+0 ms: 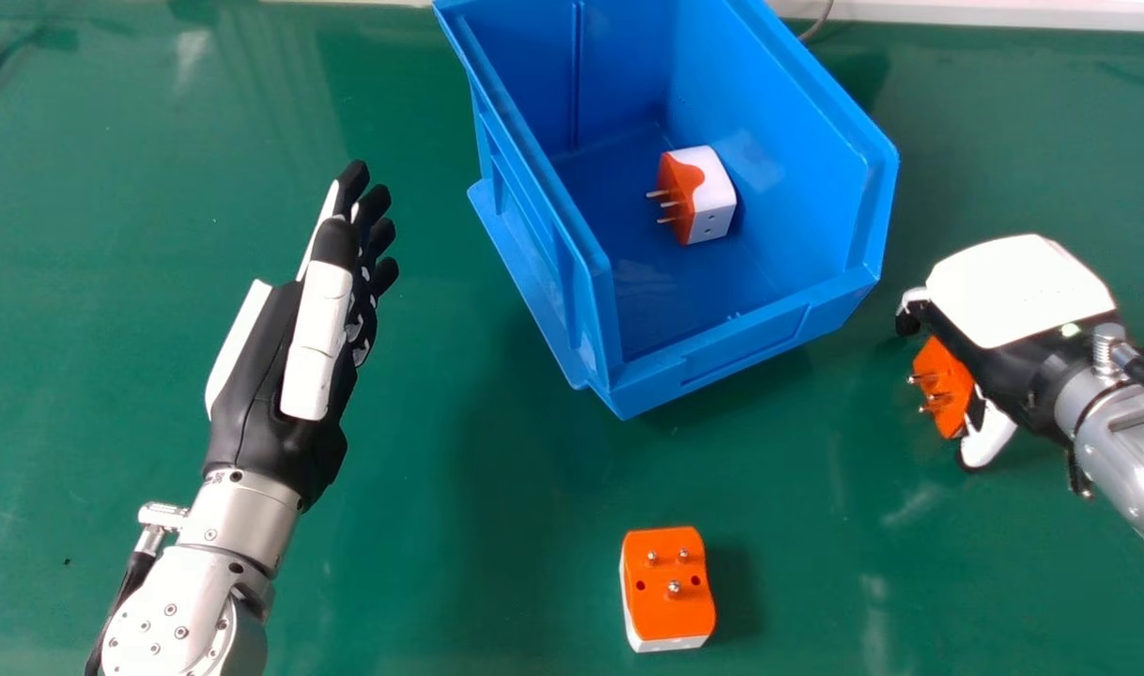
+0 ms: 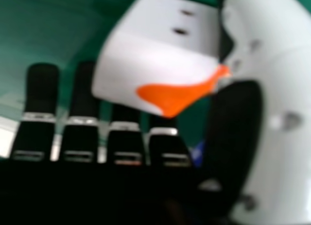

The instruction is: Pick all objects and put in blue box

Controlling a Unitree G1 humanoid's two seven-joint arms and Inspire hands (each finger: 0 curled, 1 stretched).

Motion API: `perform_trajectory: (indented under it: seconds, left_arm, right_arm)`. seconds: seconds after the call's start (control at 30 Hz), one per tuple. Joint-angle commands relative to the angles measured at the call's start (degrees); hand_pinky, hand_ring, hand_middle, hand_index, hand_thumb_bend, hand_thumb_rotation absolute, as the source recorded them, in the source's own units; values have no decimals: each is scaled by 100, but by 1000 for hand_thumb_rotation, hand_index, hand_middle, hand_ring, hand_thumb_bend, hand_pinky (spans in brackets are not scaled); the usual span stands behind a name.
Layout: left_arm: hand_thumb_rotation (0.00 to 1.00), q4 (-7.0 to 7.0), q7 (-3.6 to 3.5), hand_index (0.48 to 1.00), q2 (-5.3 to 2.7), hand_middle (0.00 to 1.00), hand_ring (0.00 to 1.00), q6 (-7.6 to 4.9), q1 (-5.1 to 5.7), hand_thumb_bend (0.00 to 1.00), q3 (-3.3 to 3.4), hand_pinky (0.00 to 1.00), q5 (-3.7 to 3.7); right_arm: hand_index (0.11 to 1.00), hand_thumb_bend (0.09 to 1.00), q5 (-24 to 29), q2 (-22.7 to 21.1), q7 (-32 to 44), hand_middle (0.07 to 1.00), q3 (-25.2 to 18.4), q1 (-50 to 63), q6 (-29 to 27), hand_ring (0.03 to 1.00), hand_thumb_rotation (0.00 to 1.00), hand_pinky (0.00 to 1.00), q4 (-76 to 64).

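Head view: blue box [image 1: 741, 349] on the green surface [image 1: 394, 582], one adapter inside, the boxed adapter [image 1: 713, 195]. Loose adapter [image 1: 671, 587] is on the near side of the box, prongs up. Third one, the adapter about to be grasped, is off the box's right side, at the right robot hand [image 1: 1018, 291]; not pinched yet, between the open thumb and fingers, prongs toward the box. Can't tell if it is clear of the surface. Left robot hand [image 1: 323, 319] is open and idle, left of the box, well apart.

Step, my call: grasp, then carry over the box. Main risk is slip: right hand view has the thumb near an edge of the block, so a weak or off-centre pinch could let it twist out. Next risk: lift too low, prongs or knuckles catch the box's right wall and shove the box or knock the adapter loose. Early release would drop it outside, beside the box.
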Motion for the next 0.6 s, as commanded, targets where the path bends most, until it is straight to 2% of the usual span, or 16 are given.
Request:
perform_trajectory:
  seconds: [0.0, 0.1, 0.23, 0.4, 0.57]
  left_arm:
    - [994, -169, 11, 1000, 34, 1000, 1000, -14, 1, 828, 24, 1000, -31]
    - [995, -206, 28, 1000, 49, 1000, 1000, 24, 6, 823, 20, 1000, -4]
    - [996, -192, 1, 1000, 35, 1000, 1000, 0, -17, 820, 26, 1000, -53]
    - [997, -113, -33, 1000, 3, 1000, 1000, -65, -63, 815, 36, 1000, -90]
    - [998, -63, -41, 1000, -3, 1000, 1000, -90, -96, 805, 42, 1000, -74]
  right_arm:
    - [655, 588, -170, -153, 132, 618, 7, -147, 199, 527, 3, 431, -85]
    - [631, 573, -222, -121, 225, 592, -13, -163, 348, 498, 2, 407, -96]
    - [614, 561, -187, -62, 159, 568, -82, -131, 458, 475, 1, 383, -133]
    - [600, 551, -75, -13, 57, 548, -147, -75, 481, 455, 1, 364, -243]
    - [585, 543, 17, 99, -31, 540, -220, 49, 628, 442, 1, 356, -426]
